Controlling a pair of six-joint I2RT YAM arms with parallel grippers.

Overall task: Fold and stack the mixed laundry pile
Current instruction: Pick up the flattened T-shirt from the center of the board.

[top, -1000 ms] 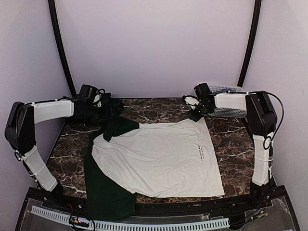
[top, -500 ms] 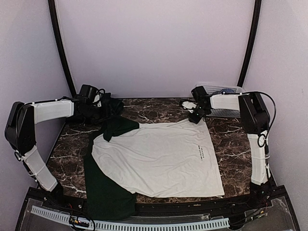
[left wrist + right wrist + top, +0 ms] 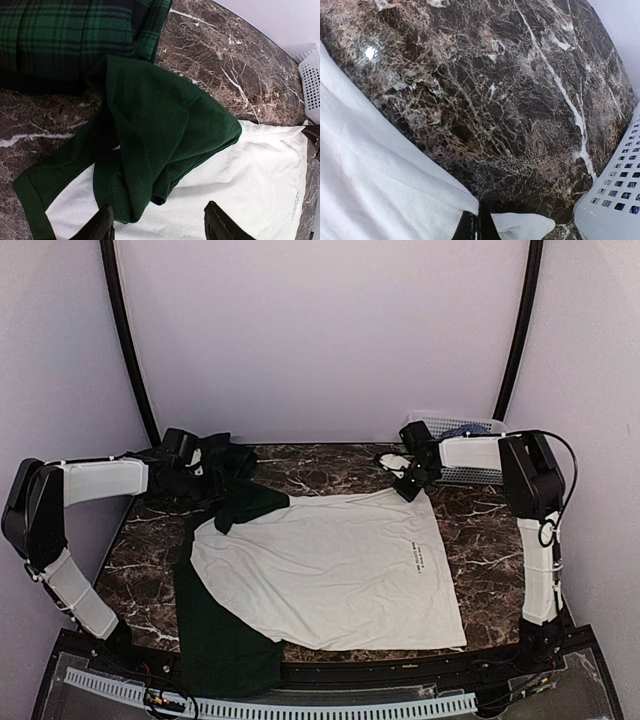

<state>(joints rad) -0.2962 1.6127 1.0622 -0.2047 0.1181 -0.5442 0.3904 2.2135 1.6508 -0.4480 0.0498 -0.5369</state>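
A white garment (image 3: 330,565) with dark green sleeves lies spread flat on the marble table (image 3: 480,530). One green sleeve (image 3: 250,502) is folded onto its far left shoulder; the other (image 3: 220,640) hangs over the near edge. My right gripper (image 3: 410,490) is at the far right corner, its fingers (image 3: 476,227) shut with the white hem (image 3: 375,185) pinched between them. My left gripper (image 3: 157,227) hovers open just above the folded green sleeve (image 3: 160,130), nothing between its fingers. A dark green plaid garment (image 3: 65,30) lies bunched at the back left.
A white lattice basket (image 3: 470,473) stands at the back right corner, close to my right gripper, with something blue (image 3: 462,430) inside. The basket wall (image 3: 615,200) fills the lower right of the right wrist view. Walls enclose the table on three sides.
My right gripper has closed onto the far right corner of the white garment. My left arm has shifted slightly down toward the folded green sleeve.
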